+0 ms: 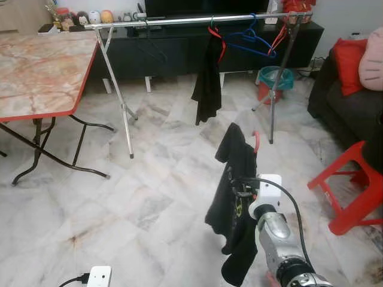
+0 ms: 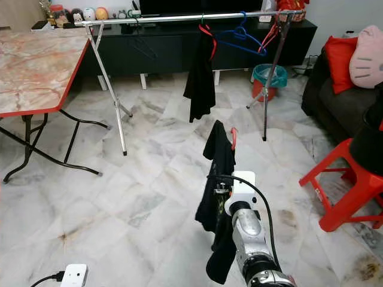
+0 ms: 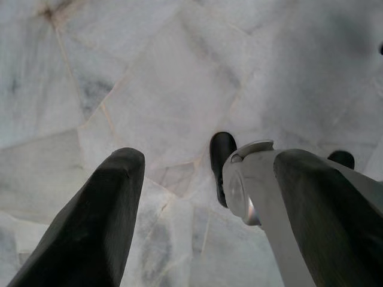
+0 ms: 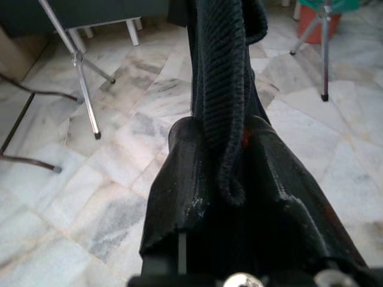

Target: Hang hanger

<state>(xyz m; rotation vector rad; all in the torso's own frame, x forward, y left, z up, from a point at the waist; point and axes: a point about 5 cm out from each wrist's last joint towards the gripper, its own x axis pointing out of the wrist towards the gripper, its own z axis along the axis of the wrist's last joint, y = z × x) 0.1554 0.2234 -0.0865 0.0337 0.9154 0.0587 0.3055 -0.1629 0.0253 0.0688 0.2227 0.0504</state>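
Observation:
My right gripper [image 1: 241,190] is raised in front of me, shut on a red hanger [image 1: 256,142] that carries a black garment [image 1: 232,203]. The cloth drapes over the fingers [image 4: 197,161] and hides most of the hanger; its red hook pokes up above the cloth. Ahead stands a silver clothes rail [image 1: 179,21] on crossed legs. On it hang a black garment on a red hanger [image 1: 209,75], a blue hanger [image 1: 251,37] and more red hangers [image 1: 279,37]. My left gripper [image 3: 203,197] hangs open over the marble floor, nothing between its fingers.
A marble-topped folding table [image 1: 39,72] with red edge stands at left. A red stool [image 1: 350,188] and a dark sofa with red cushion [image 1: 347,66] are at right. A teal-and-red bin [image 1: 274,81] sits behind the rail's right leg, before a black TV cabinet [image 1: 167,51].

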